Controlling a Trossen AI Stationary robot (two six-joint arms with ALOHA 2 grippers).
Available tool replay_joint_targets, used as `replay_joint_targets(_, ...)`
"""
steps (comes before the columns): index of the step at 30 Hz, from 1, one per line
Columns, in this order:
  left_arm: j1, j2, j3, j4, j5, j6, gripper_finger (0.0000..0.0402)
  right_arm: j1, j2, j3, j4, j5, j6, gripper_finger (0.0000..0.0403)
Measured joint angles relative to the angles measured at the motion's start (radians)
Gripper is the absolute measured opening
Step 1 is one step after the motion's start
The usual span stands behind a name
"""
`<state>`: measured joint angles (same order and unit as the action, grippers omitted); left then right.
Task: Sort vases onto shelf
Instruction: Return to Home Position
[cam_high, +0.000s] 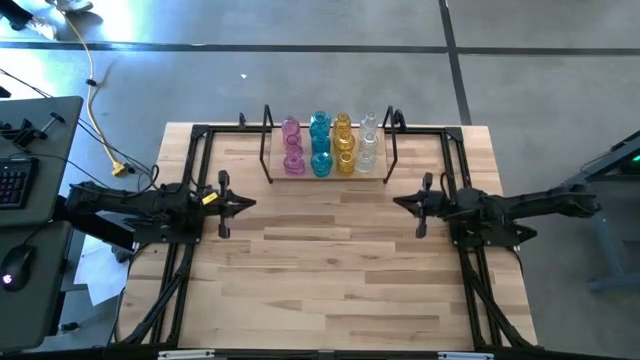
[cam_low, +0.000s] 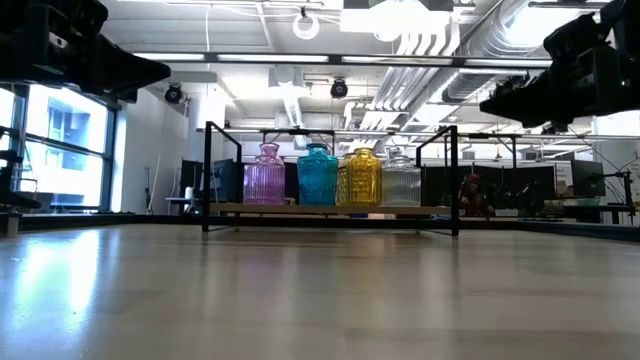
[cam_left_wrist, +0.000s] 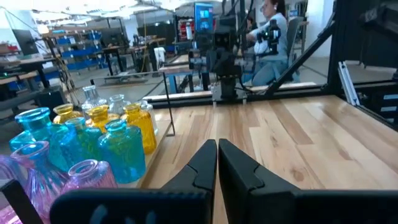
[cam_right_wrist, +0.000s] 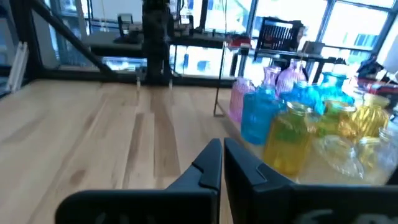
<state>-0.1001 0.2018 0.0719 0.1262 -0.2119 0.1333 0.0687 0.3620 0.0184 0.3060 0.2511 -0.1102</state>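
Observation:
Several glass vases stand in colour rows on the black-frame shelf (cam_high: 268, 150) at the table's far middle: pink (cam_high: 291, 146), teal-blue (cam_high: 320, 145), yellow (cam_high: 344, 145) and clear (cam_high: 368, 145). They also show in the low view (cam_low: 318, 176). My left gripper (cam_high: 250, 203) is shut and empty, above the table left of the shelf and nearer the front. My right gripper (cam_high: 397, 203) is shut and empty, at the right, mirroring it. The left wrist view shows its shut fingers (cam_left_wrist: 217, 163); the right wrist view shows the same (cam_right_wrist: 222, 163).
A larger black rail frame (cam_high: 200, 135) edges the table. Bare wood lies between the two grippers and toward the near edge (cam_high: 330, 280). A desk with keyboard and mouse (cam_high: 15, 180) stands off the table's left. A person (cam_left_wrist: 270, 37) sits in the room beyond.

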Motion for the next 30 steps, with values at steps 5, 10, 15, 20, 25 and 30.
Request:
replay_joint_targets(5, 0.000, -0.068, -0.051, -0.001, -0.001, 0.008, 0.0005, -0.017, -0.106, -0.008, -0.118, -0.019, 0.026, 0.0000)
replay_joint_targets(10, 0.000, -0.142, -0.061, -0.072, 0.002, 0.002, 0.0005, -0.018, -0.207, -0.009, -0.214, -0.021, -0.002, 0.0000)
replay_joint_targets(15, 0.000, -0.199, -0.060, -0.081, 0.007, 0.052, 0.0005, -0.062, -0.291, -0.009, -0.254, -0.026, -0.021, 0.0000)
replay_joint_targets(20, 0.002, -0.197, -0.059, -0.086, 0.006, 0.061, 0.0005, -0.133, -0.306, -0.009, -0.259, -0.053, -0.029, 0.0000)
replay_joint_targets(25, 0.002, -0.198, -0.059, -0.084, 0.000, 0.061, 0.0005, -0.202, -0.305, -0.009, -0.267, -0.114, -0.020, 0.0000)
replay_joint_targets(30, 0.003, -0.197, -0.059, -0.084, -0.014, 0.061, 0.0005, -0.259, -0.305, -0.009, -0.268, -0.114, -0.010, 0.0000)
